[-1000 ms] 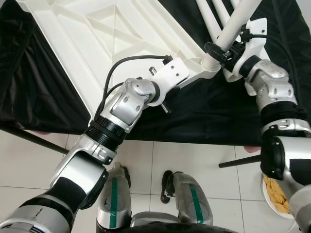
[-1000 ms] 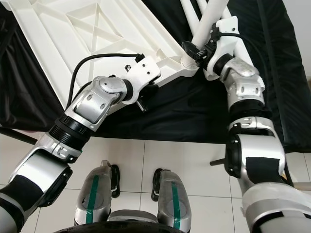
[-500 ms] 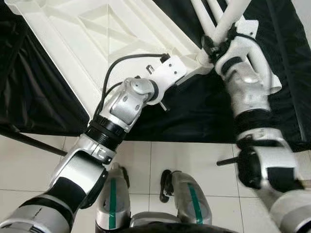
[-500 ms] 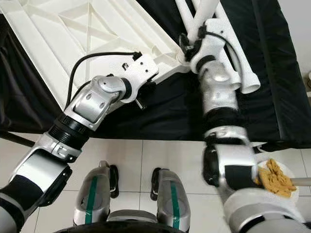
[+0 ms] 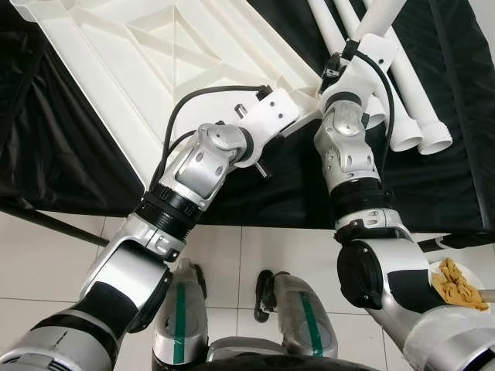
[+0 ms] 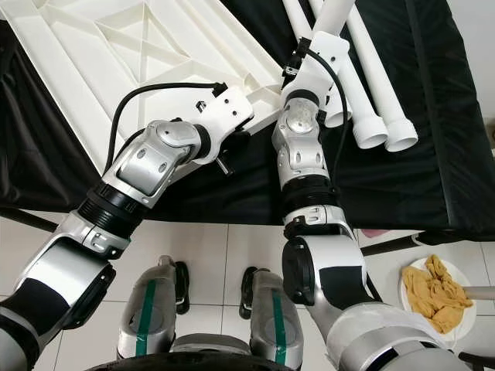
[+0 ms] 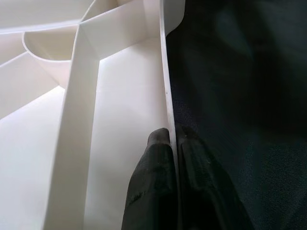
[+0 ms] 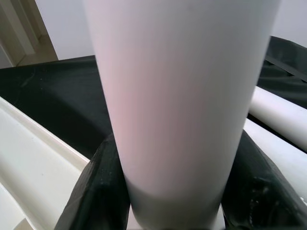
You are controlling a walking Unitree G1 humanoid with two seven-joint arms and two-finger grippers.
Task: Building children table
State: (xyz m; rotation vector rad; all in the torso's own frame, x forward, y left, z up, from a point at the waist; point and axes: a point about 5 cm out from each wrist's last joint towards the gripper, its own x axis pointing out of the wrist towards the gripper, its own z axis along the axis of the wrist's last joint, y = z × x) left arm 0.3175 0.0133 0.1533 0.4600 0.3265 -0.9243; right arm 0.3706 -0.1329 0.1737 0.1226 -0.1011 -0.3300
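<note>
White plastic all round: we judge the upturned tabletop point(image 5: 147, 69) and the hollow leg point(image 8: 182, 96) light, stiff and rather slick — best taken by a thin rim or squarely round the tube. Our left gripper point(image 7: 171, 143) pinches the tabletop's edge wall, fingers pressed either side of it over the black cloth point(image 5: 46, 147). Our right gripper point(image 8: 177, 191) clamps round the leg, just beside the tabletop's corner — three more legs point(image 5: 414, 116) lie beyond it.

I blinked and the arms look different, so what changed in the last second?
The right hand, gripping a white table leg, swung with its arm inward toward the middle, turning the upright leg by the corner of the tabletop. The left hand stays pinched on the tabletop's rim. The spare legs lie as before on the black cloth.
</note>
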